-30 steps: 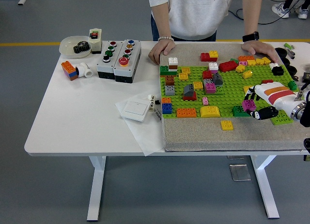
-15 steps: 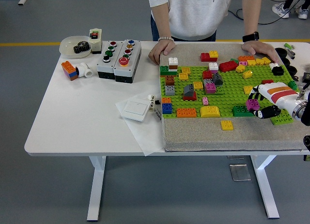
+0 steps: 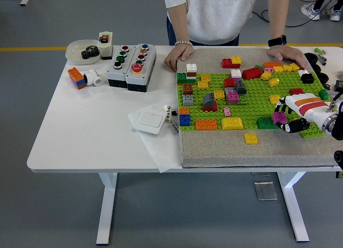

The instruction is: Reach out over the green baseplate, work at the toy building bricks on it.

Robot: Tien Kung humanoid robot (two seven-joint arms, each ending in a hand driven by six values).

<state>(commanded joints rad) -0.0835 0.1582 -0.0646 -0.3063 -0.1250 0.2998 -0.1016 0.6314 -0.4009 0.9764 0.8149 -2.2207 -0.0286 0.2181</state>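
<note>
Right hand (image 3: 292, 115) low over table's right side, fingers curled.

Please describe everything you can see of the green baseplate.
The green baseplate is a flat, studded plastic sheet, bright green, lying on a grey mat on the table's right part. Many coloured bricks stand scattered on it. The robot's right hand reaches over its right edge, at a magenta brick. A person's hands rest just beyond its far edge.

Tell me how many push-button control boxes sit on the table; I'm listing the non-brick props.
2. The grey button boxes stand side by side left of the green baseplate: one with four buttons, one with five. A smaller switch box stands behind them.
</note>
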